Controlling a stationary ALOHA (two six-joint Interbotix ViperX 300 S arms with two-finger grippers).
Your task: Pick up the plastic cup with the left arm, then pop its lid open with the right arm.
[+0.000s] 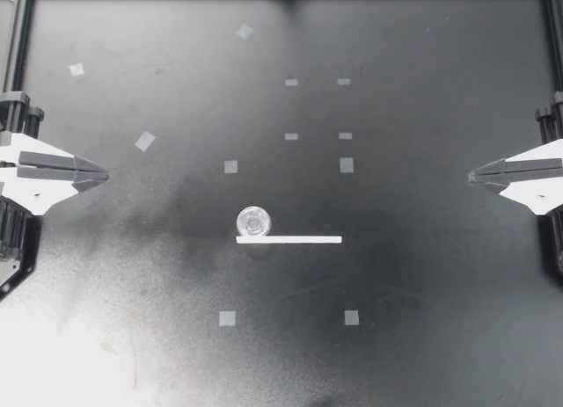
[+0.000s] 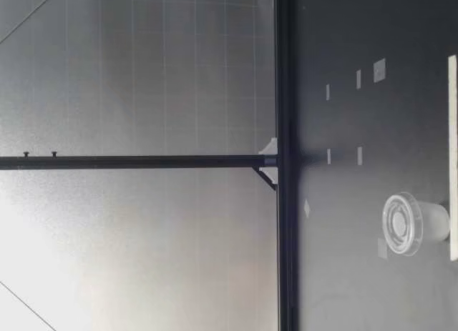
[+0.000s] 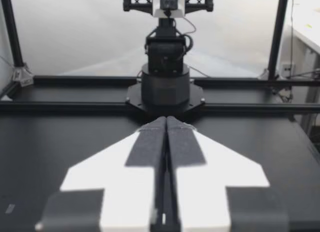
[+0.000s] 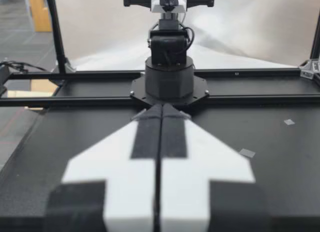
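Left gripper [image 1: 104, 174] and right gripper [image 1: 472, 174] sit clenched and empty, well apart from a small clear plastic cup [image 1: 253, 221]. A thin white strip [image 1: 288, 240] lies just beside that cup.

Black table [image 1: 440, 354] — pale gridded wall [image 2: 143, 73]

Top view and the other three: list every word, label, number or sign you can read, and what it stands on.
None: no text can be read in any view.
The clear cup, the white strip and the tape squares on the table show no print.
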